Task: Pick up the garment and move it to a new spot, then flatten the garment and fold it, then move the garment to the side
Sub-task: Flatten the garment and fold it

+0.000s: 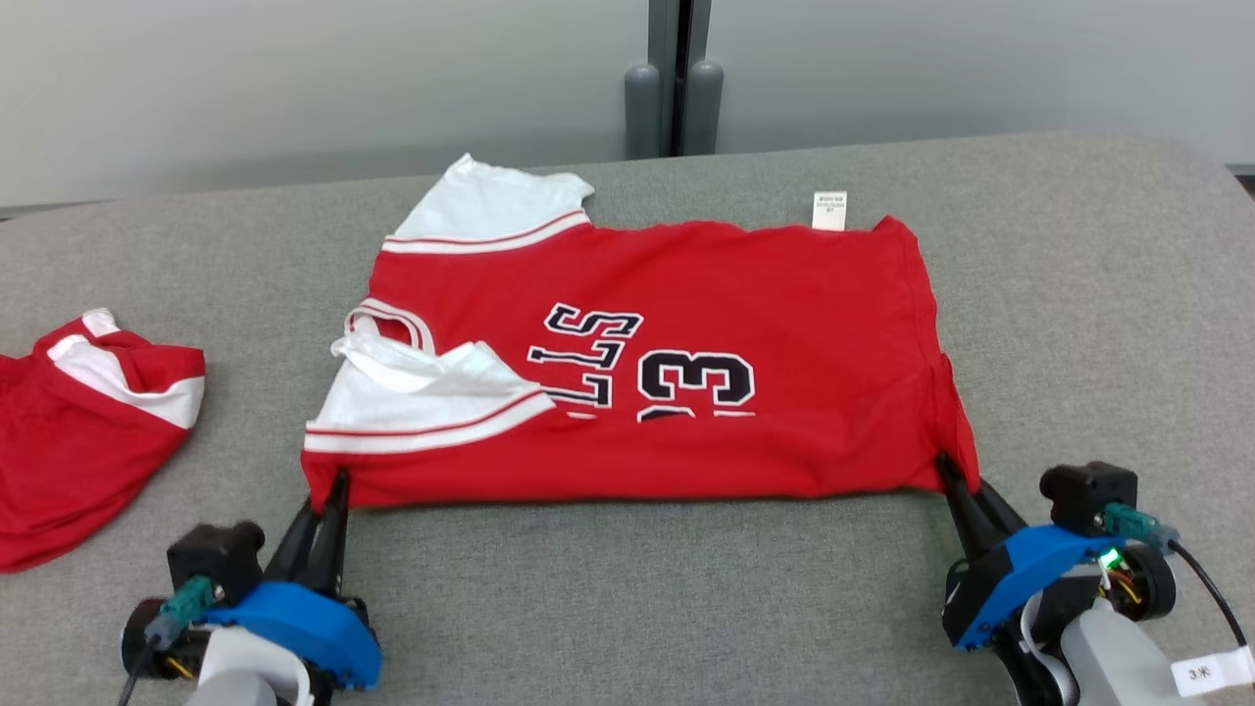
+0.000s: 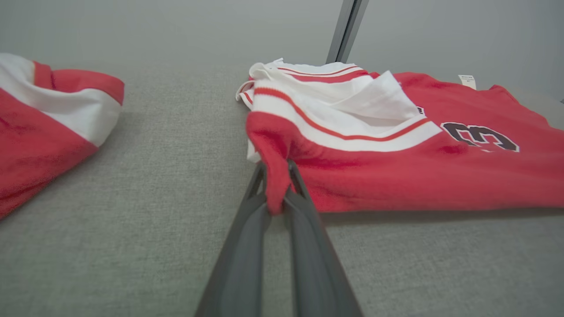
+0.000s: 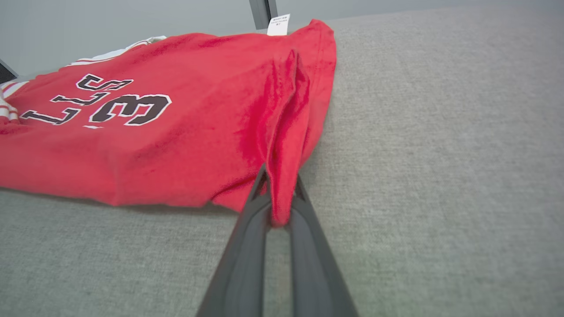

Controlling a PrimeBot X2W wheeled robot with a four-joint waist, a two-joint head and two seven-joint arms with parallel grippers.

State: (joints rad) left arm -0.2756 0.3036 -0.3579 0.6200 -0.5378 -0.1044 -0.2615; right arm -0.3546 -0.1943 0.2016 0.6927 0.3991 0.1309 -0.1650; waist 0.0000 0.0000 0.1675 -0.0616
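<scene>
The red jersey with white sleeves and black lettering (image 1: 804, 412) lies flat across the middle of the grey fabric counter (image 1: 637, 608). The left gripper (image 1: 333, 485) has its fingers clamped on the jersey's near left corner, and the right gripper (image 1: 956, 471) has its fingers clamped on the near right corner. Another red-and-white garment (image 1: 69, 461) lies apart at the left.

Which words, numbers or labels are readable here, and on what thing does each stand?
"LLS": black letters on the red jersey, sideways in the head view; the fold hides the rest of the word.
"3": large black digit beside them on the jersey, cut at the fold.
"3": white label at the head view's lower right corner; the mark after it is unclear.
White tag at the jersey's far edge: print too small to read.
</scene>
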